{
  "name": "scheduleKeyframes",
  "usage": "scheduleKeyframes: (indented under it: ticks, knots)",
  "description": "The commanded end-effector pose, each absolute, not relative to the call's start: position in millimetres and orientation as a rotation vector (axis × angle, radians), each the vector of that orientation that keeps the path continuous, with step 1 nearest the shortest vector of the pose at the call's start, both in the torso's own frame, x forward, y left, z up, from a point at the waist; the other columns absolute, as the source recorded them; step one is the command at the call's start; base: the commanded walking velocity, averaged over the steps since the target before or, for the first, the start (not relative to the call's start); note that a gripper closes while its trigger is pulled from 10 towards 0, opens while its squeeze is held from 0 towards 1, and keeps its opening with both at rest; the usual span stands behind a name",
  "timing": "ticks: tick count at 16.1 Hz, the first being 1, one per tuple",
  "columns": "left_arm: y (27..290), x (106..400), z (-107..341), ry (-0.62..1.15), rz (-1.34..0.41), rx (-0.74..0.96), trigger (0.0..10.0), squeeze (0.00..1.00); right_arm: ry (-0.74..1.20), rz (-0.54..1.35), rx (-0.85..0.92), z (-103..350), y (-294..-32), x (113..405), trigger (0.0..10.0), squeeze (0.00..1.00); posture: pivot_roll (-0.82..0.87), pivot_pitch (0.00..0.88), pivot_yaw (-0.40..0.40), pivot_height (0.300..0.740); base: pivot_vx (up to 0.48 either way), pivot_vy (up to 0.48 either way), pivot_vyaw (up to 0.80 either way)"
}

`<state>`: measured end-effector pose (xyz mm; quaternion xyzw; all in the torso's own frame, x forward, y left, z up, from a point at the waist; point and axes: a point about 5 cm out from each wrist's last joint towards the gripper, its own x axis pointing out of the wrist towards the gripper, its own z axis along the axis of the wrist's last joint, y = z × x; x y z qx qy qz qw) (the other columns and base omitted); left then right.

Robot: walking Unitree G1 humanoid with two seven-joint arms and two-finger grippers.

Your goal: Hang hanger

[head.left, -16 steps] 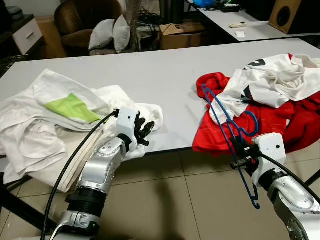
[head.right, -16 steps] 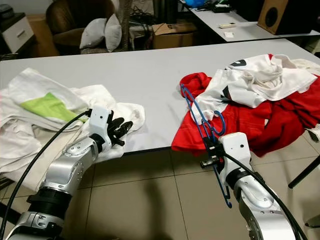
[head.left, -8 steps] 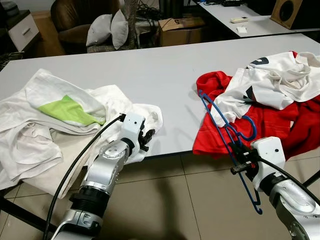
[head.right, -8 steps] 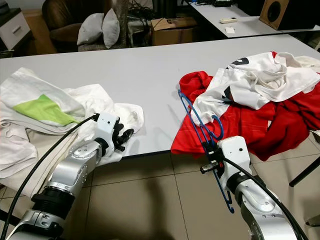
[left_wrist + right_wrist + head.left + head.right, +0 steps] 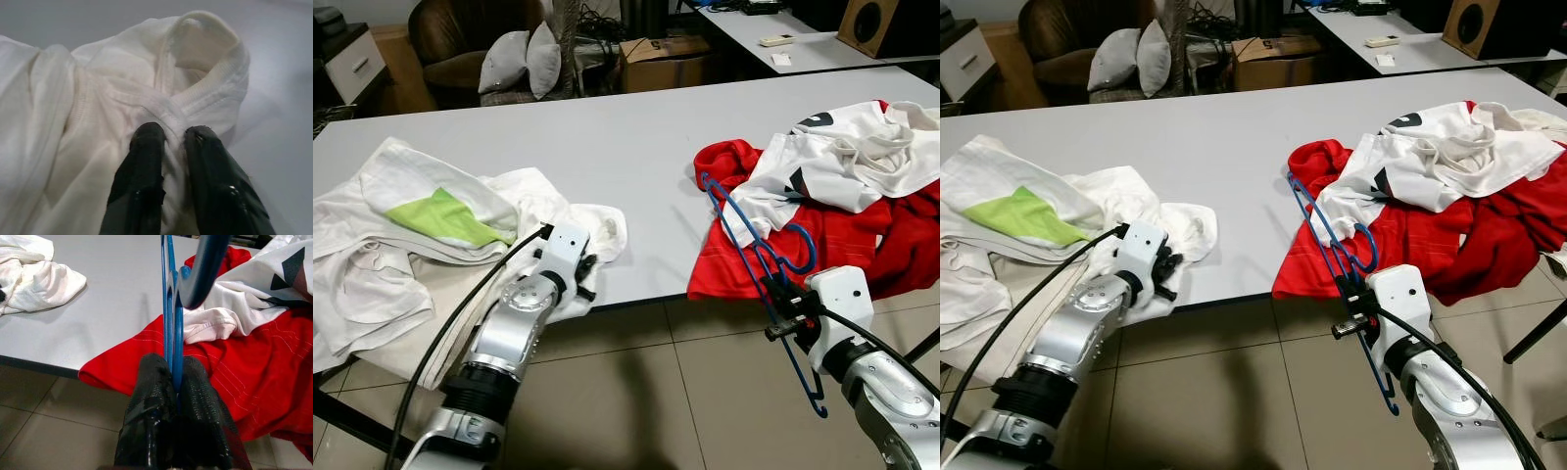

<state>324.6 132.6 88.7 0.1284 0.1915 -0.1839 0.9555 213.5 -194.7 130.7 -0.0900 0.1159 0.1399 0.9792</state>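
The right gripper (image 5: 781, 308) sits just off the near edge of the table (image 5: 636, 147), its fingers (image 5: 156, 382) clamped tight on a blue hanger (image 5: 759, 264). The hanger is held tilted: its upper end leans over the red garment (image 5: 822, 240) at the table's edge, its hook curls above that cloth, and its lower end hangs below the table line over the tiled floor (image 5: 685, 392).

The left gripper (image 5: 587, 269) is at the near edge too, on the left. Its fingers (image 5: 146, 161) stand narrow, pinching a fold of the white shirt (image 5: 186, 73) near the ribbed collar. That shirt is part of a white pile (image 5: 411, 245) with a green patch (image 5: 445, 217), which spills over the table's near-left edge and hangs down toward the floor.

Between the two heaps the tabletop lies bare, a broad strip running to the far edge. A white garment with black marks (image 5: 847, 162) lies on top of the red one at the right, and the red cloth droops over the near edge.

Beyond the table stand an armchair with grey cushions (image 5: 514, 64) and a cardboard box (image 5: 666, 64), whose contents cannot be seen.
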Motion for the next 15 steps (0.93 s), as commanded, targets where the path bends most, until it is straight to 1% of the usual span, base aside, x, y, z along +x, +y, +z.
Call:
scheduleKeyframes:
  ticks: [1,5,6,9,11,13,14,15]
  knots:
    - [137,327,89,0.405,-0.353,0.305,0.0,0.00,0.226,0.297,-0.185,133,-192,214,10.0,0.00,-0.17,0.000,0.088,0.740,0.000,0.000,0.00]
    - [140,325,86,0.424,-0.353,0.324,0.0,0.00,0.224,0.301,-0.185,133,-190,215,10.0,0.00,-0.17,0.000,0.089,0.740,0.000,0.000,0.00]
    - [141,327,92,0.378,-0.354,0.279,0.0,0.00,0.224,0.299,-0.188,133,-191,215,10.0,0.00,-0.17,0.000,0.088,0.740,0.000,0.000,0.00]
    - [143,330,100,0.325,-0.356,0.248,0.0,0.00,0.216,0.289,-0.190,135,-193,217,10.0,0.00,-0.16,0.000,0.087,0.740,0.000,0.000,0.00]
    - [147,337,122,0.229,-0.372,0.202,0.0,0.00,0.159,0.277,-0.167,147,-195,223,10.0,0.00,-0.16,0.000,0.087,0.740,0.000,0.000,0.00]
    - [148,350,146,0.147,-0.394,0.148,0.0,0.00,0.135,0.250,-0.142,151,-200,232,10.0,0.00,-0.14,0.000,0.068,0.740,0.000,0.000,0.00]
    - [147,359,156,0.122,-0.434,0.138,0.0,0.00,0.140,0.228,-0.129,146,-202,234,10.0,0.00,-0.13,0.000,0.067,0.740,0.000,0.000,0.00]
    - [144,371,171,0.098,-0.468,0.168,0.0,0.00,0.140,0.213,-0.145,148,-203,235,10.0,0.00,-0.14,0.000,0.070,0.740,0.000,0.000,0.00]
